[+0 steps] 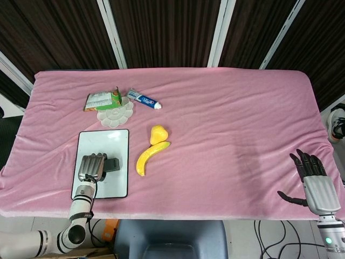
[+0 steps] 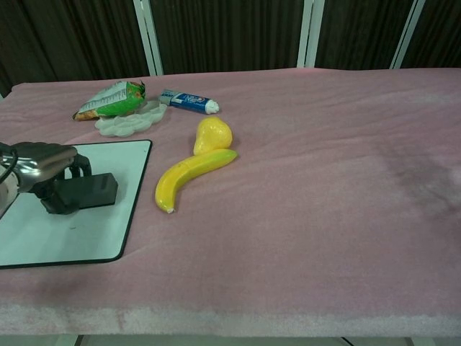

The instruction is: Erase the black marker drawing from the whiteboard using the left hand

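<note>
The whiteboard lies on the pink cloth at the front left, black-framed, its surface showing white. My left hand grips a black eraser block and holds it down on the board's middle. A tiny dark speck sits on the board just below the eraser in the chest view. My right hand hovers above the table's front right edge, fingers spread, holding nothing; the chest view does not show it.
A yellow banana and a yellow pear lie right of the board. Behind it are a white flower-shaped palette, a green snack bag and a toothpaste tube.
</note>
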